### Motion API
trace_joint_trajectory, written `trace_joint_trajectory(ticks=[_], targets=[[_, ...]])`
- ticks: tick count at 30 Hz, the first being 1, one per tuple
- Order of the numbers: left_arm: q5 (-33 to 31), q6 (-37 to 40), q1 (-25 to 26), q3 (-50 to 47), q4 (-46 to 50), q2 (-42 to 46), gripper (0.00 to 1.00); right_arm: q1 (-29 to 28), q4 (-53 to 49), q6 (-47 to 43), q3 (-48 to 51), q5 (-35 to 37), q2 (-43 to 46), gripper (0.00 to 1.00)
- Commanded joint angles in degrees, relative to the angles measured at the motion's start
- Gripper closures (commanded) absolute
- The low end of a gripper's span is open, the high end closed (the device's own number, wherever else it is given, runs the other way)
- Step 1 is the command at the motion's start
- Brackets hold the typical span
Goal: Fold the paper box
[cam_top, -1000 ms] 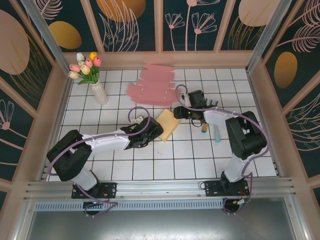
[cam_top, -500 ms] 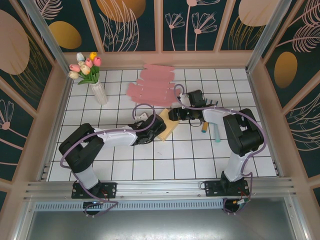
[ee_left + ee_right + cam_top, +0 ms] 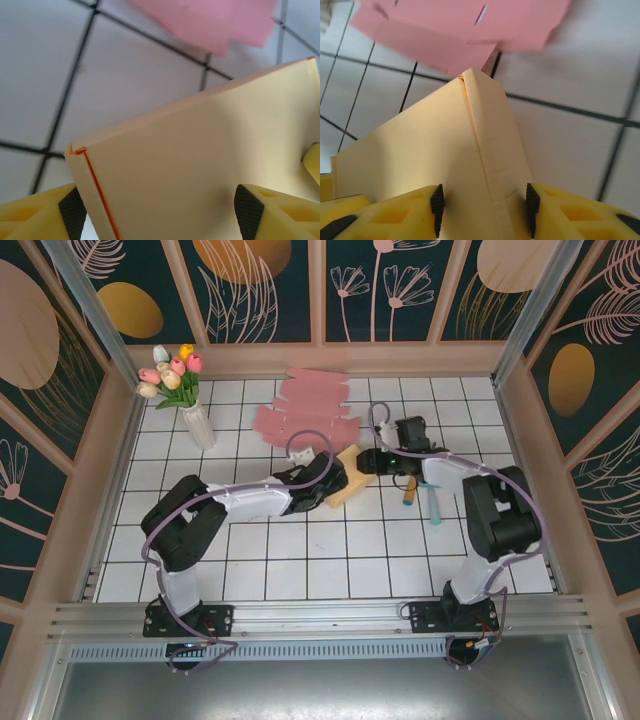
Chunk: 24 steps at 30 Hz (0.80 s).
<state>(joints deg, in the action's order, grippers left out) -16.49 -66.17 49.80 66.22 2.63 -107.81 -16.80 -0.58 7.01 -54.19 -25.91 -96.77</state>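
Jaws of my right pincer (image 3: 484, 207) have just narrowed to pinch the raised crease of the cream paper box (image 3: 347, 476), at the middle of the table (image 3: 330, 560) by the pink sheets (image 3: 305, 412), while my left pincer (image 3: 160, 215) has slid up, spread astride it, so folding looks underway.

1. The counter (image 3: 330, 570) is covered in white square tiles with thin dark grout lines, evenly and brightly lit.
2. The walls (image 3: 255, 290) on three sides are dark teal panels printed with pale pink line-drawn flowers and leaves and with gold and peach ovals.
3. A pinkish wooden frame (image 3: 400, 358) borders the panels and runs as a sill along the counter's far edge.
4. Two slanted metal posts (image 3: 95, 310) rise at the back corners.
5. An aluminium rail (image 3: 320, 615) crosses the near edge, with a grey metal sheet (image 3: 320, 690) below it.
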Motion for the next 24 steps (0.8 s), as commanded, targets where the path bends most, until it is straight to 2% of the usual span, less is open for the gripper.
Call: trace_joint_trajectory(ticks=[1, 6, 10, 19, 24], targets=[[3.66, 6.89, 0.23, 7.30, -7.25, -3.34, 0.22, 1.65, 0.68, 3.22, 2.30, 0.20, 4.12, 0.51], [4.14, 11.84, 0.29, 13.52, -9.57, -8.61, 0.22, 5.72, 4.66, 7.32, 6.37, 2.71, 5.69, 0.51], [1.63, 14.02, 0.27, 18.04, -6.68, -12.81, 0.22, 7.64, 6.53, 9.12, 8.74, 3.00, 6.44, 0.51], [1.09, 14.55, 0.29, 19.64, -4.21, -15.56, 0.20, 8.43, 4.99, 9.99, 10.99, 6.89, 9.32, 0.50], [0.67, 14.98, 0.29, 20.57, -2.70, -15.81, 0.18, 8.72, 3.23, 10.17, 11.05, 11.09, 10.31, 0.40]])
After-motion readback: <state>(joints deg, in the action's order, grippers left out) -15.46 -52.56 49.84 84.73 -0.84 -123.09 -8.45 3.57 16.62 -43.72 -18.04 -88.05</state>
